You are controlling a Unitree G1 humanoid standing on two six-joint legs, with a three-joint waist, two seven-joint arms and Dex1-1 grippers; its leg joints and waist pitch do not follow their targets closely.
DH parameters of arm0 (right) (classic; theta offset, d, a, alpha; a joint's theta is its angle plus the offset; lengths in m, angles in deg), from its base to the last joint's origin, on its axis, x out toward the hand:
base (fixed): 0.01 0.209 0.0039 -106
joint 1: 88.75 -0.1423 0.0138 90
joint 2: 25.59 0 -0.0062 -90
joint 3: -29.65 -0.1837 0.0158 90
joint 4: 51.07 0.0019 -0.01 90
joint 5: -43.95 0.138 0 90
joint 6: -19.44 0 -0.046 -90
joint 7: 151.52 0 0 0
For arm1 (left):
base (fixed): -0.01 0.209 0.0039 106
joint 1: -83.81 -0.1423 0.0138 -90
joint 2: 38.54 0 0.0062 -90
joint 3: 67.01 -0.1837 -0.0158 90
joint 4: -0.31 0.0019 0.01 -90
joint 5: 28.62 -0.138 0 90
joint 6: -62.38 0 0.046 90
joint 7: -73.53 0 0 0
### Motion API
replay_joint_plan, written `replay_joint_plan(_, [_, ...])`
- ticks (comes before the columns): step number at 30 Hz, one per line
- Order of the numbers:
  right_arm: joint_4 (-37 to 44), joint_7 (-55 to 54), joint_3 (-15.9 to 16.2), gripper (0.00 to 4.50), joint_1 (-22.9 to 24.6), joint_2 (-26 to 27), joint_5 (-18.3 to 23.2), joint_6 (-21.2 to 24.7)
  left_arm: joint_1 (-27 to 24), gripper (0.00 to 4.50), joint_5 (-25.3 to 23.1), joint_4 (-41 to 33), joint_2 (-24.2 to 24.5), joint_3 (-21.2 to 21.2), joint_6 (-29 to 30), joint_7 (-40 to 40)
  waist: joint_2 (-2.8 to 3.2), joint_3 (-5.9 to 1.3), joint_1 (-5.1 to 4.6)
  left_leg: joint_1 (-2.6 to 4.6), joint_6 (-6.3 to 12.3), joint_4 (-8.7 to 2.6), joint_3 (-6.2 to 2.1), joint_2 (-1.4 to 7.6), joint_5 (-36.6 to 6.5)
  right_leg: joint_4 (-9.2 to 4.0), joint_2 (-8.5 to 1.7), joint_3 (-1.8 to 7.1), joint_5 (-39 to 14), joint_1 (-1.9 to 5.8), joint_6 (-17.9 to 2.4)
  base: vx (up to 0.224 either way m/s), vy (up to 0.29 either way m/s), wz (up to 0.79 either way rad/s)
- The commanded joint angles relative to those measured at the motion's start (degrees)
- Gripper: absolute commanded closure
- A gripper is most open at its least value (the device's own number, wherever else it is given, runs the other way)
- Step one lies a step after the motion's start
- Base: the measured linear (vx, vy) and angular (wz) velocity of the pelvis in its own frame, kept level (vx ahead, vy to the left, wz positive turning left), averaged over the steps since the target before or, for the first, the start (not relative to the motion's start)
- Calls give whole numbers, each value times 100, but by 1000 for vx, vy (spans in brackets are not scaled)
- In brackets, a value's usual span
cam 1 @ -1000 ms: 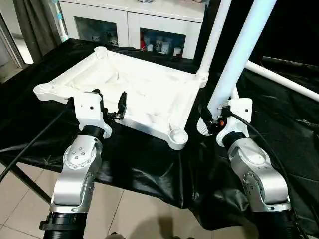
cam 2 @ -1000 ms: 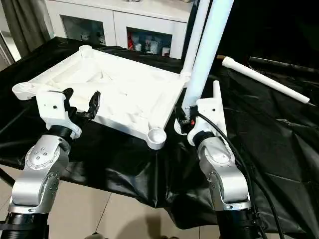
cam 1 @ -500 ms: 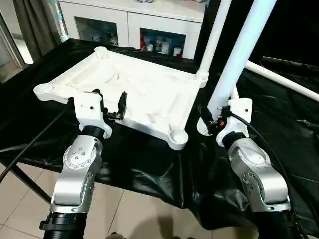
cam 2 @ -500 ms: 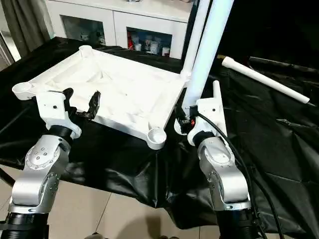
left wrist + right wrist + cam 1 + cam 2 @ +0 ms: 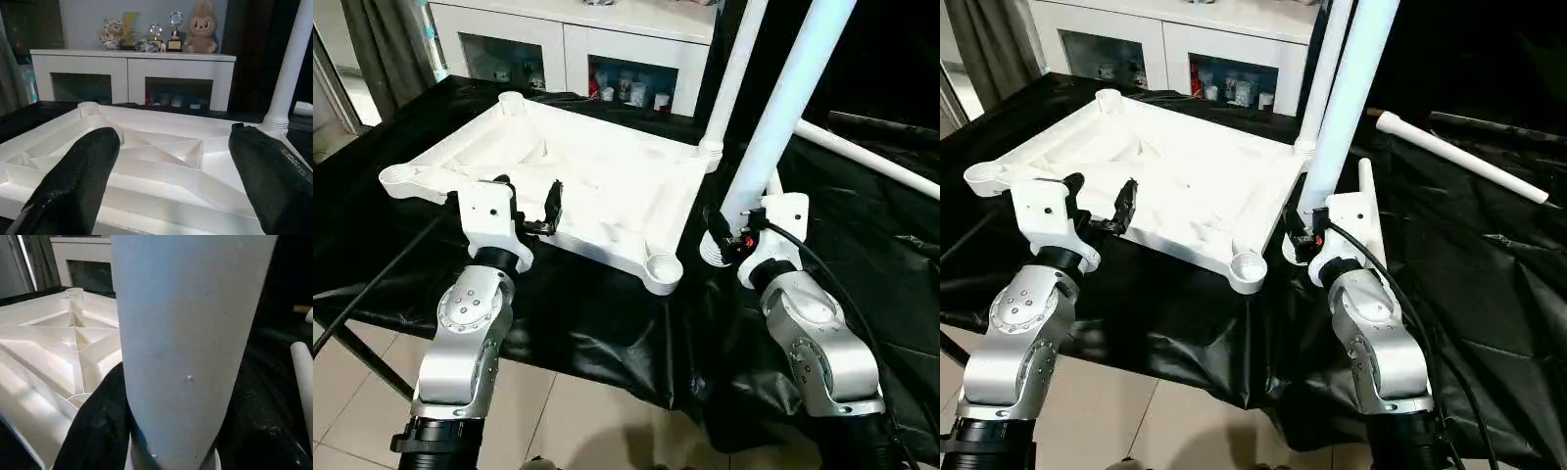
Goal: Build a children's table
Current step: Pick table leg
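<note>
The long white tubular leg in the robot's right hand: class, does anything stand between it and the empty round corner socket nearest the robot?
Nothing visible does. The long white tubular leg stands upright in the right hand, its flared end just beside the empty near corner socket of the white ribbed plastic tabletop; between them lies only black cloth.

A thick white tubular leg (image 5: 186, 347) stands upright right in front of me, clamped between my black fingers (image 5: 98, 426), with its flared foot at the bottom. Beside it lies the white tabletop (image 5: 58, 352), ribbed underside up, a round corner socket (image 5: 73, 293) at its far end. Black cloth (image 5: 269, 396) covers the desk, and another white leg (image 5: 305, 377) lies on it nearby.
</note>
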Motion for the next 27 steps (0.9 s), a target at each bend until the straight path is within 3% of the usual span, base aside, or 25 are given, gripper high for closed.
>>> replay_joint_plan(1, [32,-9,-22,261,36,-23,-28,-58,6,37,-11,8,12,-12,-27,28,64,-389,8,22,13,-409,-9,73,-1405,-478,-374,275,-2186,304,-12,0,0,0])
replay_joint_plan(27, [32,-9,-22,261,36,-23,-28,-58,6,37,-11,8,12,-12,-27,28,65,-390,10,24,16,-410,-9,75,-1395,-471,-373,276,-2131,305,-35,0,0,0])
